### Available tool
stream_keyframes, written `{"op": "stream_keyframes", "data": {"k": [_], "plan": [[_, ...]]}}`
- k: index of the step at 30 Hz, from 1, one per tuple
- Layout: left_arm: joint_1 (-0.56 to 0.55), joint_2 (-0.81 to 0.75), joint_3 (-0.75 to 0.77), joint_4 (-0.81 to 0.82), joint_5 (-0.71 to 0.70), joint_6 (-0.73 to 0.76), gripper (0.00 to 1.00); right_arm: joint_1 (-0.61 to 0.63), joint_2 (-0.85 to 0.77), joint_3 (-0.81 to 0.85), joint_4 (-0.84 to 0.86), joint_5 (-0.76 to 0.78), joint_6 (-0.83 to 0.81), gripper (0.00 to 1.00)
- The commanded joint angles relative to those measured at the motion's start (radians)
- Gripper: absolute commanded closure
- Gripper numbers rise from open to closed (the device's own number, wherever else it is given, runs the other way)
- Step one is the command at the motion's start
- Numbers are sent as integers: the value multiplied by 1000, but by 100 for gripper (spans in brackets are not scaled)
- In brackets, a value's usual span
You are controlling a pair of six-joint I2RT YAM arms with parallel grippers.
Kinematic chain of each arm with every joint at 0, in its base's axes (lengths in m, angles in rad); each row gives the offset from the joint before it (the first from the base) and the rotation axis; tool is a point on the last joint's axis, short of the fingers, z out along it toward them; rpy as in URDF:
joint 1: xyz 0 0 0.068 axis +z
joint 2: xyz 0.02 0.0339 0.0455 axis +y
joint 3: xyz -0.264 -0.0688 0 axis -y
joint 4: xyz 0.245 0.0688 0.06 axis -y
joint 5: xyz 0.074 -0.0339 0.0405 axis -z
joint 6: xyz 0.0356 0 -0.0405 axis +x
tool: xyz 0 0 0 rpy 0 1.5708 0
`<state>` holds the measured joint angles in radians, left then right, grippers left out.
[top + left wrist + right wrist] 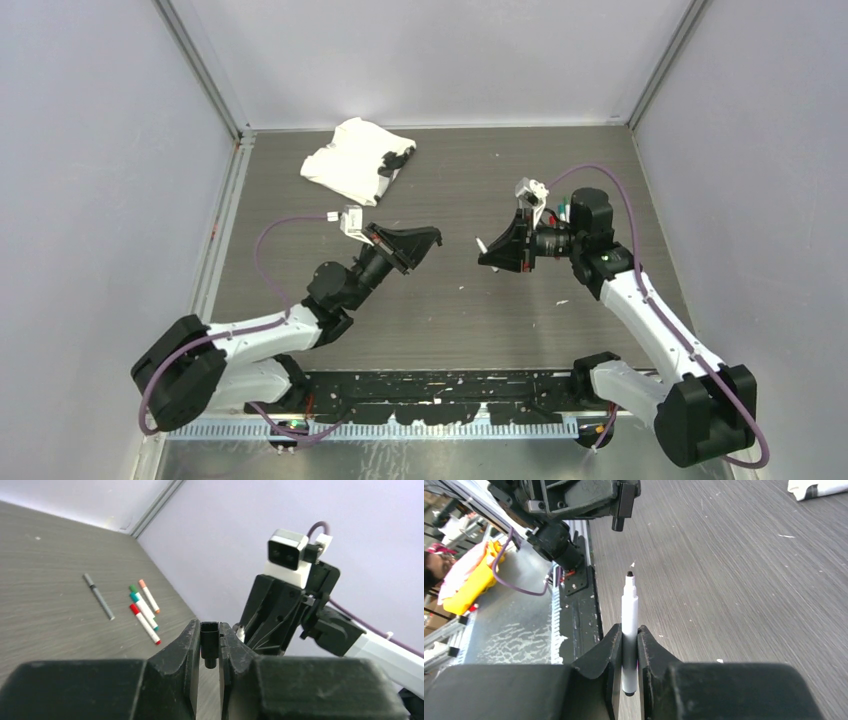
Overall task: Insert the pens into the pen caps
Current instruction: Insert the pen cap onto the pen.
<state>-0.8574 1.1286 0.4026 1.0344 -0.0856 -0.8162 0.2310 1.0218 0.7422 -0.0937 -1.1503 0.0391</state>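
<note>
My left gripper (436, 241) is shut on a small black pen cap (209, 641), held off the table with its open end facing the right arm. My right gripper (484, 251) is shut on a white pen (629, 615) whose black tip (629, 573) points at the left gripper. In the right wrist view the black cap (618, 516) sits ahead of the tip, a little to its left, with a clear gap between them. In the left wrist view the right gripper (268, 616) is just beyond the cap.
A slim dark grey pen (98, 596) and white pens wearing salmon (149, 596), teal (144, 611) and red (145, 624) caps lie near the right wall. A crumpled white cloth (350, 160) lies at the back. A black rail (440, 385) runs along the near edge.
</note>
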Motion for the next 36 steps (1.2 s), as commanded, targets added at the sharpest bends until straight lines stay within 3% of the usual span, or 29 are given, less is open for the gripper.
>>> {"op": "stream_keyframes", "data": {"k": [1, 6, 12, 36], "plan": [[-14, 88, 58, 279, 15, -11, 99, 44, 17, -22, 258, 1, 162, 99], [-71, 197, 119, 396, -30, 25, 99, 67, 19, -82, 465, 29, 296, 99], [-127, 216, 171, 397, -74, 123, 99, 78, 10, -87, 490, 35, 319, 99], [-132, 221, 174, 397, -117, 160, 99, 82, 0, -124, 675, -9, 451, 99]]}}
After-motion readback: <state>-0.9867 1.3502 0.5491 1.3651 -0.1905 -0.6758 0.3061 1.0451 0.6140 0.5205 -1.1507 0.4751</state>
